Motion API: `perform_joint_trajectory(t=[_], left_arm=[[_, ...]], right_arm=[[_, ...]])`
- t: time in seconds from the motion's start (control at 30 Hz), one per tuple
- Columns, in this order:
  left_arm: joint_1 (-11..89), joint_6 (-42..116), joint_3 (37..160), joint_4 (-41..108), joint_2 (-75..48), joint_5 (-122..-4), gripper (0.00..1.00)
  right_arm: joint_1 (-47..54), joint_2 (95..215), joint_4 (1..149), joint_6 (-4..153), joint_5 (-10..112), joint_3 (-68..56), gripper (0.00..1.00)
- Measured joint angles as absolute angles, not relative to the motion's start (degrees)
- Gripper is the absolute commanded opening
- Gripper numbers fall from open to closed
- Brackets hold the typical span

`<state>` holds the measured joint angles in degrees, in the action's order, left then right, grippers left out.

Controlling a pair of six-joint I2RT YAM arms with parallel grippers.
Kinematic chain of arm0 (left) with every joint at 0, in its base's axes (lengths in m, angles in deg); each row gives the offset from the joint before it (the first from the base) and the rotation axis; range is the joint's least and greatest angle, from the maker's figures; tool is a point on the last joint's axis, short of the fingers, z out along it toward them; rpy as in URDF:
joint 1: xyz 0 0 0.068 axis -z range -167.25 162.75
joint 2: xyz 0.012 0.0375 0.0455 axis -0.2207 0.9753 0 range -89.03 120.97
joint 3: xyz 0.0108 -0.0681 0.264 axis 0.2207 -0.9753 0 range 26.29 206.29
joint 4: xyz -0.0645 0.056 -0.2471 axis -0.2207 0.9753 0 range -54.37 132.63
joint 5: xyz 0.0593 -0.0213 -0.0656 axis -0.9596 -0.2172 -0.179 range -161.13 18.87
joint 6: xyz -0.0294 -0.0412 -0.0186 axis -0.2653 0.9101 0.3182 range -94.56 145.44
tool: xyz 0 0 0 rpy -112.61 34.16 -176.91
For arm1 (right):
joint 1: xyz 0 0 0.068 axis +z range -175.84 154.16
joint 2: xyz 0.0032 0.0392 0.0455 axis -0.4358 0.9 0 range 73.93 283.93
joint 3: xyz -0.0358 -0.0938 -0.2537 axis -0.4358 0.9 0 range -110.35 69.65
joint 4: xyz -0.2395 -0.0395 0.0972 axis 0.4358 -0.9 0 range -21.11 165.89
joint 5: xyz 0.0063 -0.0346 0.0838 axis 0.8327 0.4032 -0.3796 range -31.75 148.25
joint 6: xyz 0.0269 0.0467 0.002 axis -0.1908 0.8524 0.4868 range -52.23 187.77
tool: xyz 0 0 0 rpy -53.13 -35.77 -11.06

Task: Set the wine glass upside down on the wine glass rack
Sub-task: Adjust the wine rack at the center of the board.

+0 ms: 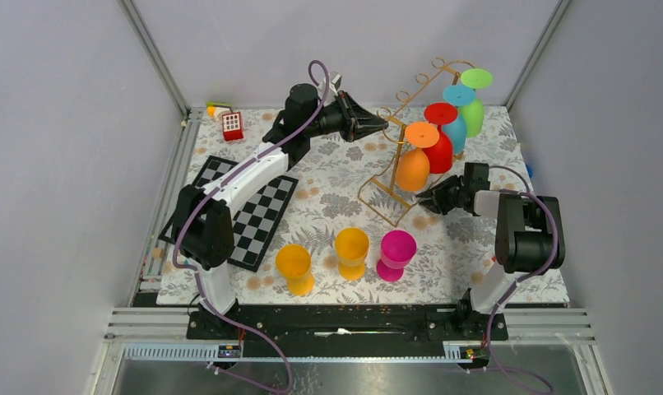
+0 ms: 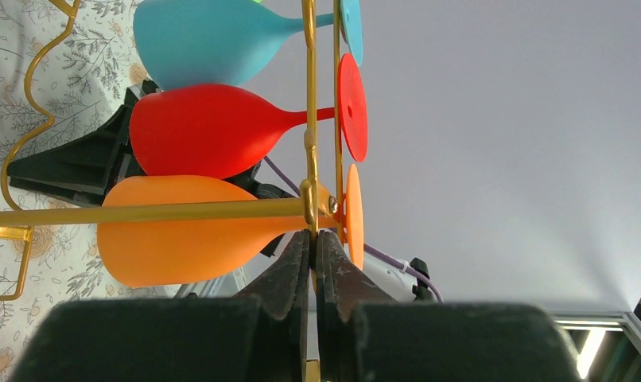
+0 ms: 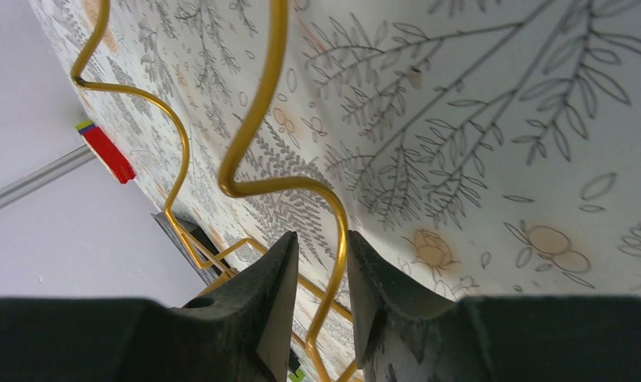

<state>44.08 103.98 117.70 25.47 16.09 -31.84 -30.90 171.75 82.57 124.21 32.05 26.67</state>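
Note:
The gold wire wine glass rack [image 1: 391,174] stands at the table's middle right. Orange [image 1: 413,169], red [image 1: 440,148], blue [image 1: 456,132] and green [image 1: 473,115] wine glasses hang on it upside down. My left gripper [image 1: 376,125] is shut on the rack's thin level top wire [image 2: 309,119], right beside the hanging orange glass [image 2: 182,239]. My right gripper [image 1: 424,198] sits low at the rack's base. Its jaws straddle the wavy base wire [image 3: 258,119] with a gap still showing between the fingers. Orange [image 1: 294,268], yellow [image 1: 351,252] and magenta [image 1: 396,254] glasses stand upright near the front.
A black-and-white checkerboard mat [image 1: 250,216] lies at the left under the left arm. A small red block [image 1: 232,125] and a yellow toy [image 1: 216,109] sit at the back left corner. Grey walls close in the table on three sides.

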Motion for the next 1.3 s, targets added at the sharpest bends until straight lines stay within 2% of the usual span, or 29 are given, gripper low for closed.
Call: perform_joint_trajectory(t=[0.3,1.3], left_arm=[[44.3,104.7,115.8,25.8,14.3,-32.1,0.0],[47.8,111.0,106.1,23.9,6.1,-39.8,0.0]], right_arm=[[-30.1,174.9,81.9,124.6,32.0,22.5,0.26],[-25.0,188.9,75.9,122.5,22.4,5.0,0.23]])
